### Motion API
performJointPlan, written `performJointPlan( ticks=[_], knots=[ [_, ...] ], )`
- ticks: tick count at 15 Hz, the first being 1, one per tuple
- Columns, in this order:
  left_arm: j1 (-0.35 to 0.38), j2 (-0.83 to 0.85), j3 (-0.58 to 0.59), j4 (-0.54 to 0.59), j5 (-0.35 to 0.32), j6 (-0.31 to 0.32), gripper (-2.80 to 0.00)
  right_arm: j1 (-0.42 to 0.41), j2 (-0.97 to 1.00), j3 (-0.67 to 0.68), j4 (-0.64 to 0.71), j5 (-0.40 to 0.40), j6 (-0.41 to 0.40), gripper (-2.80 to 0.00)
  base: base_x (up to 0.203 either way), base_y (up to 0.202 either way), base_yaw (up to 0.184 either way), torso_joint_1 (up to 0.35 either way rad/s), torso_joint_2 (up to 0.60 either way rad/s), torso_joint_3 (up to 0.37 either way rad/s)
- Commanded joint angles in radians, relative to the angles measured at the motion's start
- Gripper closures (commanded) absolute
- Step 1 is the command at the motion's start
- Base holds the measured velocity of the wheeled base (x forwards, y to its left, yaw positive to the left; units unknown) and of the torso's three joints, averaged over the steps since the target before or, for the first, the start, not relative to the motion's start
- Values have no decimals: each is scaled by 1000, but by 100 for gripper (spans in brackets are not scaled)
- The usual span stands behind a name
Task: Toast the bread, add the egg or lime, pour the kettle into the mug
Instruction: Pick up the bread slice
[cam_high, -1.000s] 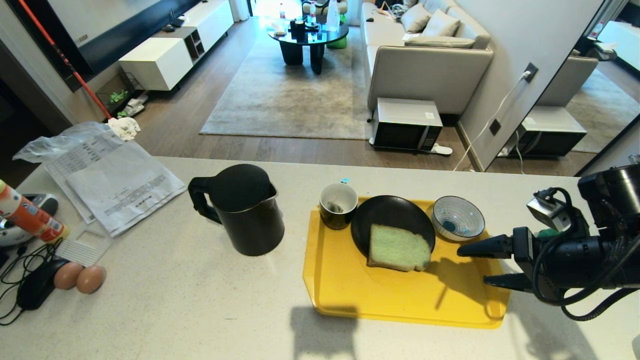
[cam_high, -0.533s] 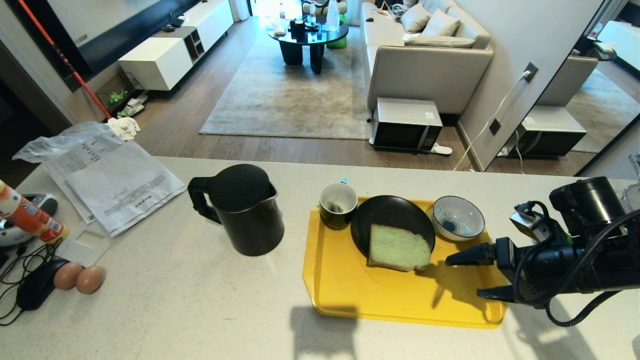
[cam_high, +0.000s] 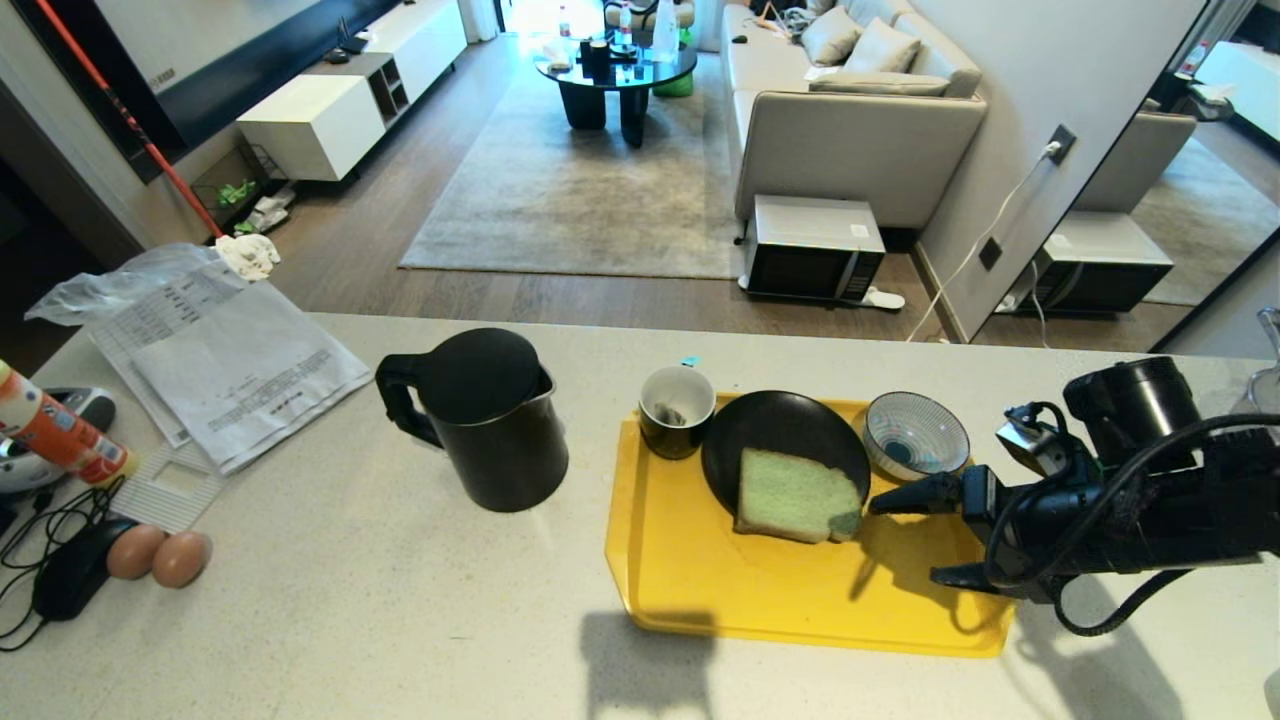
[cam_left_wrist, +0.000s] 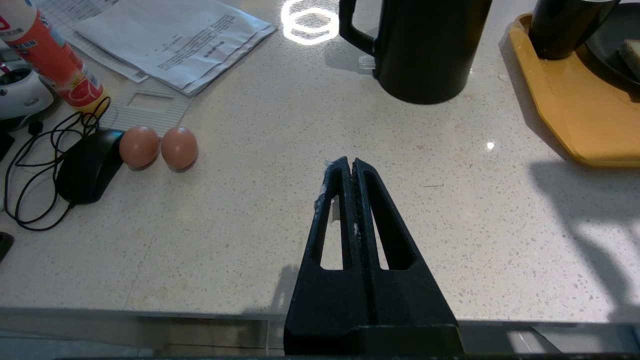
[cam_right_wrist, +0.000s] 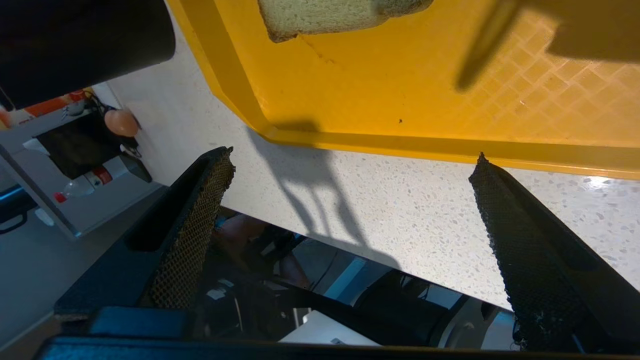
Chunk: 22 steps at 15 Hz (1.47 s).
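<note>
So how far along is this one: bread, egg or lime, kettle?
Nothing looks done. The bread lies half on the black plate in the yellow tray. In hand: the right pincer, wide open and empty, reaches toward the slice. The left pincer is shut, idle. Left: toasting, adding egg or lime, pouring the kettle into the mug.
</note>
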Motion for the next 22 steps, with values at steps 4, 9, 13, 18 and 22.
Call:
performJointPlan(
  ticks=[4,9,13,18,22],
  knots=[
    [0,-2,17,-1,0,1,0,10,89,-83,-1,9,118,-280,0,0,0,0,0,0],
    [0,-2,17,-1,0,1,0,10,142,-107,-6,18,128,-280,0,0,0,0,0,0],
    [0,-2,17,-1,0,1,0,10,163,-89,-87,35,127,-280,0,0,0,0,0,0],
    [0,-2,17,-1,0,1,0,11,204,-47,-204,62,121,-280,0,0,0,0,0,0],
    [0,-2,17,-1,0,1,0,22,218,-53,-206,59,106,-280,0,0,0,0,0,0]
  ],
)
